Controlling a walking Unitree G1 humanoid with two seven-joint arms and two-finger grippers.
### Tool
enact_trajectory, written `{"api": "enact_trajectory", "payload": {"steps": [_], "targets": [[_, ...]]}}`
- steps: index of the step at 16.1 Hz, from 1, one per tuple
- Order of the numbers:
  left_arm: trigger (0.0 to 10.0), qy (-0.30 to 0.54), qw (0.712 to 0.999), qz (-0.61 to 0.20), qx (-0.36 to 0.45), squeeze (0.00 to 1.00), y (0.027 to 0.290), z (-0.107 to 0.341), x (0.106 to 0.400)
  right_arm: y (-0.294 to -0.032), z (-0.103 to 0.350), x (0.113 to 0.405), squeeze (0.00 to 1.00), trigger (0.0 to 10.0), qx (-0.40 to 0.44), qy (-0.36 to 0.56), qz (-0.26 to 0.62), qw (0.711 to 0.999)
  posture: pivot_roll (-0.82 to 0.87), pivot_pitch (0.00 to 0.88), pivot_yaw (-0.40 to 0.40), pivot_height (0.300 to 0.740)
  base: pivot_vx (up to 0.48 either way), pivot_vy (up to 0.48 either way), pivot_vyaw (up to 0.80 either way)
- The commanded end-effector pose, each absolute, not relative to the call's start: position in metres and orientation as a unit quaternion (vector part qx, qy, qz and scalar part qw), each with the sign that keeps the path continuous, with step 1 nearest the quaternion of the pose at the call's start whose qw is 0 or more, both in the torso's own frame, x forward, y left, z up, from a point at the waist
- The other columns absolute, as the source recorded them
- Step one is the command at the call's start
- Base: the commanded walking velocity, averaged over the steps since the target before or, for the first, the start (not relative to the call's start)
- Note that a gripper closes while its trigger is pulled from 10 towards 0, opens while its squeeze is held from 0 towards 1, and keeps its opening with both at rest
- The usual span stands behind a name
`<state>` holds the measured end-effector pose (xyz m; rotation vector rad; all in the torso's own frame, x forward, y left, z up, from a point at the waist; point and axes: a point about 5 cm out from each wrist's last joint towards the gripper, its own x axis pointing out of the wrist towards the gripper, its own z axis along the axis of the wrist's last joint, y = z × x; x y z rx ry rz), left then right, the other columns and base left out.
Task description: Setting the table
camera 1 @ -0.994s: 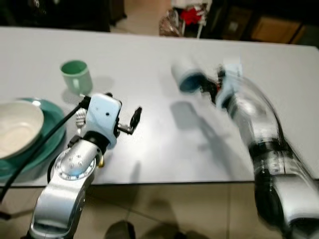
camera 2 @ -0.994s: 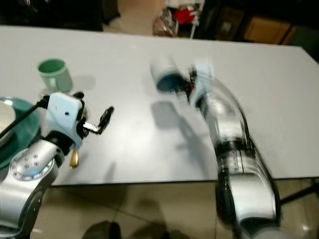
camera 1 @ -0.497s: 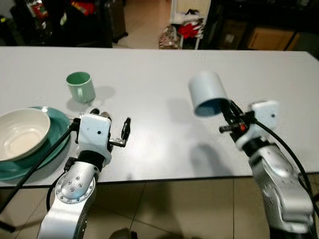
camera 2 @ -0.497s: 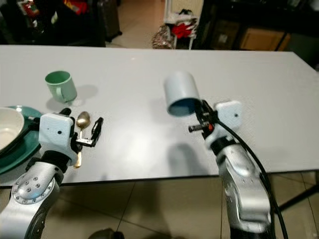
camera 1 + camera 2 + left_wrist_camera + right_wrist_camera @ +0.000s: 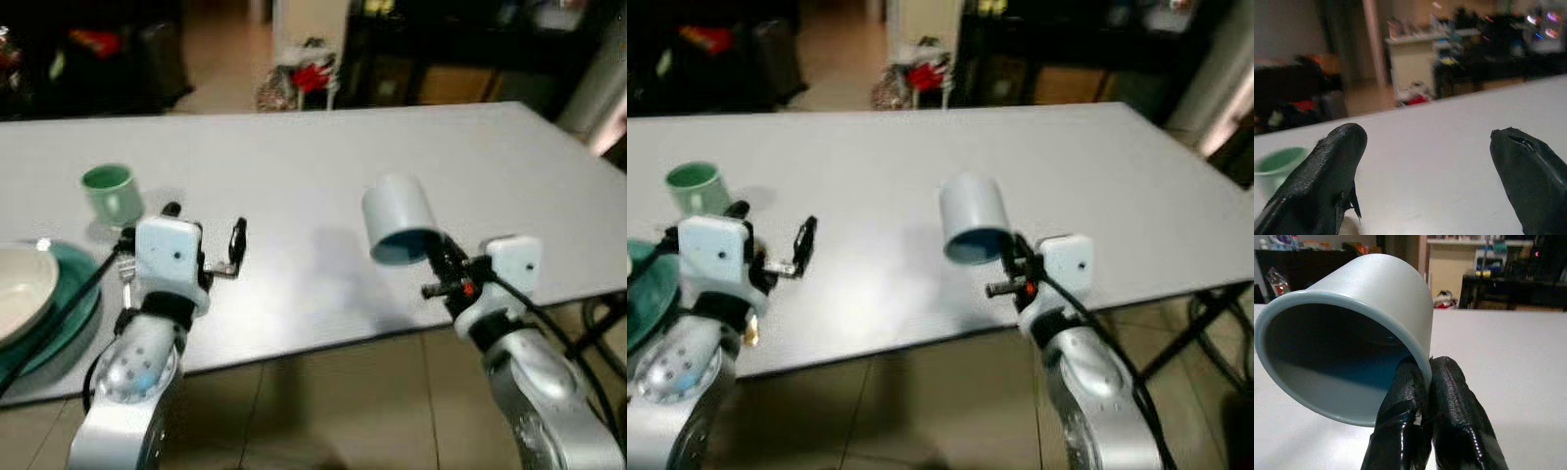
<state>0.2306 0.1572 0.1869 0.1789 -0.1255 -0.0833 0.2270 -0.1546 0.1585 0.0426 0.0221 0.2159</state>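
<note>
The right gripper (image 5: 1422, 382) pinches the rim of a pale blue round cup (image 5: 397, 220), one black finger inside the wall and one outside, pressed tight on it. The cup hangs tipped above the long white table (image 5: 323, 166), its open mouth facing down and back toward the robot, its closed base pointing up toward 11 o'clock. It sits near the table's front edge, at about 4 o'clock from the table's middle, and its shadow falls on the tabletop just beside it.

The left gripper (image 5: 204, 241) hovers over the table's near-left part with its two black fingers (image 5: 1327, 171) spread wide apart, nothing between them.

At 10 o'clock from the left gripper stands a small green mug (image 5: 111, 192), upright on the table. At 8 o'clock from that gripper, at the table's left end, a white bowl (image 5: 15, 304) rests on a round teal plate (image 5: 69, 308).

Beyond the table's far edge lie a tiled floor and dark furniture (image 5: 98, 59), blurred.
</note>
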Motion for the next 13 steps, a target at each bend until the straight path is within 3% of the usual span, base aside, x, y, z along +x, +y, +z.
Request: {"api": "enact_trajectory", "payload": {"steps": [1,13], "targets": [[10.0,-0.059,0.994,-0.031,0.089,0.0,0.163,0.187,0.226,-0.152,0.166,0.228,0.0,10.0,0.022,0.001,0.115,0.993,-0.06,0.0,-0.008,0.74,0.292,0.0,0.0],[10.0,-0.039,0.995,-0.021,0.09,0.0,0.164,0.18,0.22,-0.15,0.17,0.243,0.0,10.0,-0.022,0.009,0.142,0.99,-0.03,0.0,-0.047,0.74,0.296,0.0,0.0]]}}
